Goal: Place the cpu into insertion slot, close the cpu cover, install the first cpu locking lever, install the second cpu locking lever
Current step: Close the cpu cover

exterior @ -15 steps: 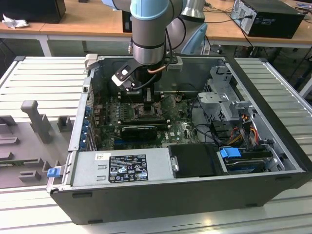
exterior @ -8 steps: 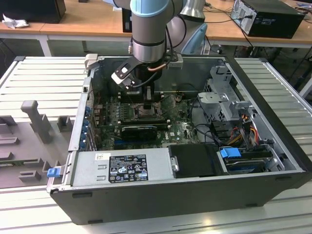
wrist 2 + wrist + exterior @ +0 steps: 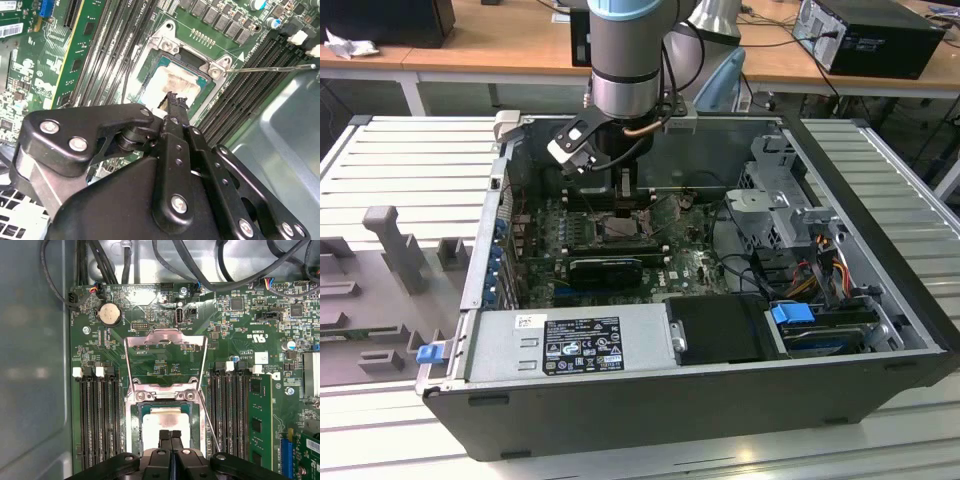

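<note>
The cpu (image 3: 165, 421) lies flat in the insertion slot (image 3: 134, 430) on the green board, its pale top smeared with white paste; it also shows in the second wrist view (image 3: 172, 82). The cpu cover (image 3: 165, 340), a silver frame, stands tipped up and open from its hinge at the slot's edge. My gripper (image 3: 170, 435) is shut, fingertips pressed together with nothing between them, just above the cpu's near edge (image 3: 173, 98). In the exterior view the gripper (image 3: 625, 207) reaches down into the open case over the slot. A thin locking lever (image 3: 210, 425) (image 3: 270, 67) stands free beside the slot.
Long black memory slots (image 3: 97, 415) flank the socket on both sides (image 3: 230, 410). Black cables (image 3: 200, 270) hang across the case wall beyond the board. A round coin battery (image 3: 108, 314) sits near the cover. The power supply (image 3: 570, 345) and drive cage (image 3: 780, 210) bound the case.
</note>
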